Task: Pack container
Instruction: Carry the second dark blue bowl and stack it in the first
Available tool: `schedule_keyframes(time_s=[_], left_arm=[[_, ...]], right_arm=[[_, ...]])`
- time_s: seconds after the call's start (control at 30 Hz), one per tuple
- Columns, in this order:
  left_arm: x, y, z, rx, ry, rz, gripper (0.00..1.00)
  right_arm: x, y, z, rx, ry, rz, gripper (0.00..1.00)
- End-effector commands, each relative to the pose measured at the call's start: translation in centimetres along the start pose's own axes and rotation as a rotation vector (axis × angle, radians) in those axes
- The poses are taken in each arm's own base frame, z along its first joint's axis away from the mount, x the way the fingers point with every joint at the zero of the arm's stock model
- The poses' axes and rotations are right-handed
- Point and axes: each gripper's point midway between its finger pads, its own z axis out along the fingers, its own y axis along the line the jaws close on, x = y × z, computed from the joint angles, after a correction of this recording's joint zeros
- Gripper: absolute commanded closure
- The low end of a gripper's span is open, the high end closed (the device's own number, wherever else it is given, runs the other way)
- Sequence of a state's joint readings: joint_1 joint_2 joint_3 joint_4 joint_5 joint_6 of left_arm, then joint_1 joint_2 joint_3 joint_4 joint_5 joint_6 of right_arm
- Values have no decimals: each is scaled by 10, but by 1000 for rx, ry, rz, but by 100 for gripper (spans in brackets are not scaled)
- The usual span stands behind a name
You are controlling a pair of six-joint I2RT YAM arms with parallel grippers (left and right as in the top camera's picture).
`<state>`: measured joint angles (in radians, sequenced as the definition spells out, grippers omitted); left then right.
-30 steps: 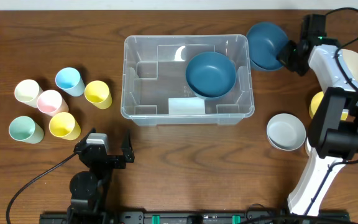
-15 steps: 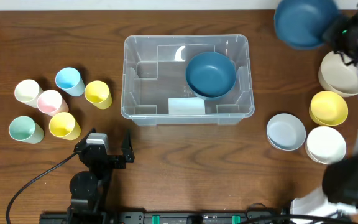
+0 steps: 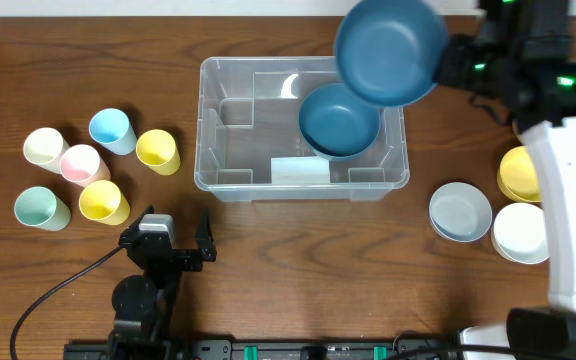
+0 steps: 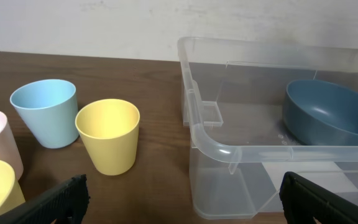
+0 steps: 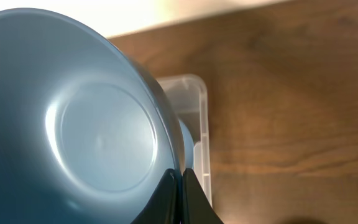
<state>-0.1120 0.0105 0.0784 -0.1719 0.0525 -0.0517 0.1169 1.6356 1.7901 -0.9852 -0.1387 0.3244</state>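
The container [image 3: 230, 150] stood at mid-table, one bowl [image 3: 339, 120] inside at its right end. My right gripper [image 3: 455, 62], closed tight on a second bowl's [image 3: 388, 50] rim, held it raised over the far right corner. My left gripper [image 3: 168, 243] sat wide open, empty, nearer the front.

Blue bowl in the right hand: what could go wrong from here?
The right hand pinches the held blue bowl only by its rim; it could slip.
It hangs over the far wall of the container and might clip it.
It may land askew on the blue bowl inside.
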Motion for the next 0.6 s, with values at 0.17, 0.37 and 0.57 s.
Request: schedule_keyframes(time_s=[0.17,0.37,0.57], left_arm=[[14,1,1,-2,43,1,2],[14,1,1,-2,43,1,2],[14,1,1,-2,43,1,2]], right_arm=[[48,5,79,57,197,-78,99],[73,7,127,68,284,-98,99],[81,2,139,83,313,-97,76]])
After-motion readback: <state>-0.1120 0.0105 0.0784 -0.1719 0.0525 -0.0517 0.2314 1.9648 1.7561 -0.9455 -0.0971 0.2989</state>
